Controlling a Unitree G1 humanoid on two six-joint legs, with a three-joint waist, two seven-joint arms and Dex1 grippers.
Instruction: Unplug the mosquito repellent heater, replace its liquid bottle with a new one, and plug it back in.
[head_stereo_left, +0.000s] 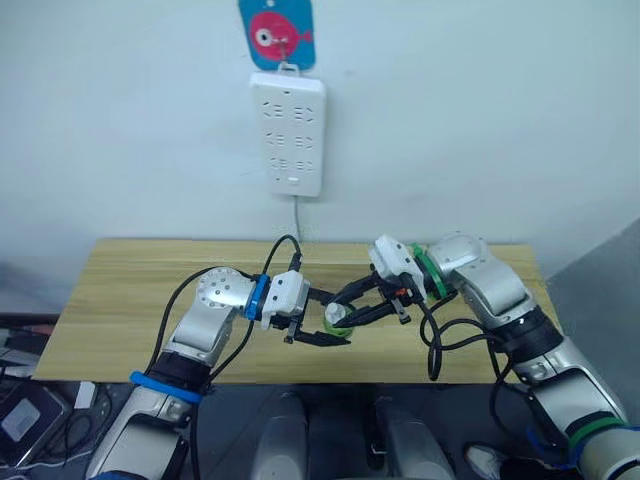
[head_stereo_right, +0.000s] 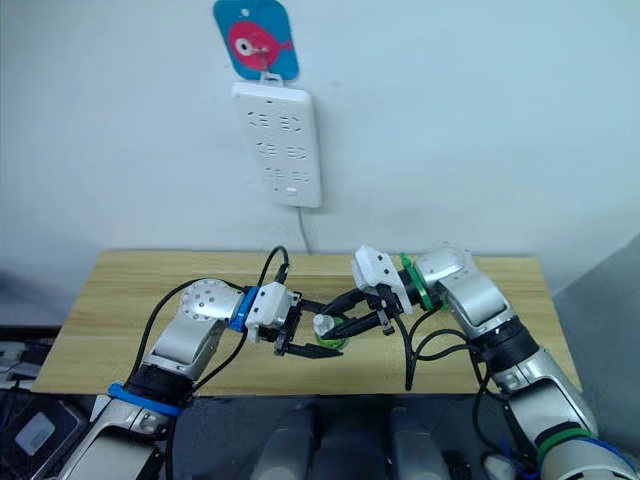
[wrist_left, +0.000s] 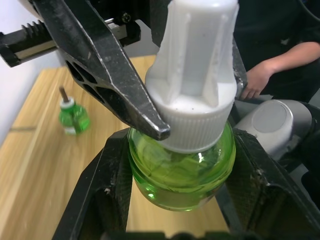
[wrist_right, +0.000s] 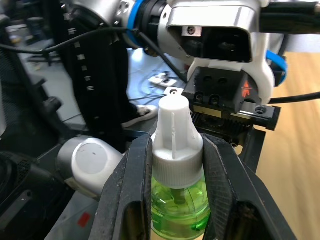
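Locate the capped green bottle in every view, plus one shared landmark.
Left eye: capped green bottle between both grippers, over the table's near edge.
Right eye: same.
Left wrist: centre.
Right wrist: lower centre.
Shared landmark: its white cap.

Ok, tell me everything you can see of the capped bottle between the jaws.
The bottle is small, round and of clear material holding green liquid, topped by a tall white ribbed cap that looks like plastic. It is held above the table's front edge. The left gripper clamps its green body from both sides; the right gripper closes on the cap's lower ring.
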